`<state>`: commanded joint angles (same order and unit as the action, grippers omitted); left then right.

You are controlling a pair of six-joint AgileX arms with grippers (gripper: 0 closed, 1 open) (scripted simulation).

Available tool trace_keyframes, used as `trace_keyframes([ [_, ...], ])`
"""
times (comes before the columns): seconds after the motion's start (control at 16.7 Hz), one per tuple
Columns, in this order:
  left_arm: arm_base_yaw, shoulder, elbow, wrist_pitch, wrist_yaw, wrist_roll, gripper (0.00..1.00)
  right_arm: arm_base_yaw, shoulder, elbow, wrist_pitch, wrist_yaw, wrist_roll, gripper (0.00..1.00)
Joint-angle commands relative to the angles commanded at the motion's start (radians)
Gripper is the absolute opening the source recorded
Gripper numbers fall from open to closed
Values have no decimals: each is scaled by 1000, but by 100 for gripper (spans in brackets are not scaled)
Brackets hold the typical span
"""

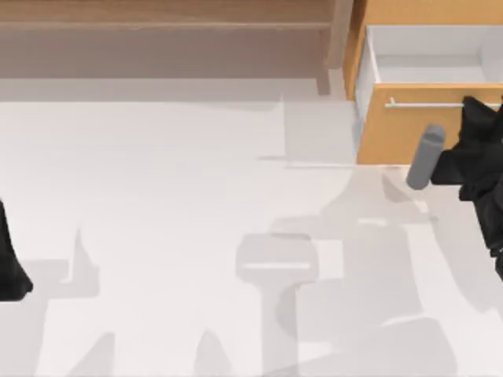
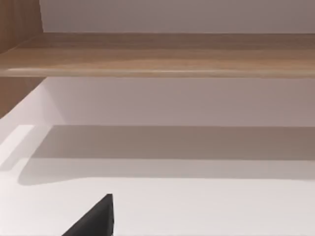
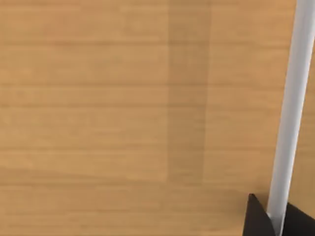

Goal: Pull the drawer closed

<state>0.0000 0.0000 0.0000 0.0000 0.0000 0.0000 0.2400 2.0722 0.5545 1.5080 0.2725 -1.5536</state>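
Observation:
The drawer (image 1: 409,133) stands pulled out at the table's far right, its white inner walls (image 1: 428,55) open to view behind the orange-tan front panel (image 3: 123,118). A thin silver bar handle (image 1: 424,104) runs across the panel. My right gripper (image 1: 478,110) is at the handle's right end. In the right wrist view the handle (image 3: 290,108) passes between my black fingertips (image 3: 256,219), which sit against it on both sides. My left gripper (image 1: 12,271) is parked at the table's left edge.
A long brown wooden shelf (image 1: 157,31) runs along the back, seen also in the left wrist view as a shelf board (image 2: 157,54). The white tabletop (image 1: 196,220) spreads between the arms. A grey cylinder (image 1: 425,157) juts from my right arm.

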Motion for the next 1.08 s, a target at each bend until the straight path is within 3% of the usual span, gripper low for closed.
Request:
trace_keyframes([
  [0.36,0,0,0,0,0,0,100,2,1,12,-7,-1,3,0],
  [1.08,0,0,0,0,0,0,100,-44,104,264,-161,-45,1,0],
])
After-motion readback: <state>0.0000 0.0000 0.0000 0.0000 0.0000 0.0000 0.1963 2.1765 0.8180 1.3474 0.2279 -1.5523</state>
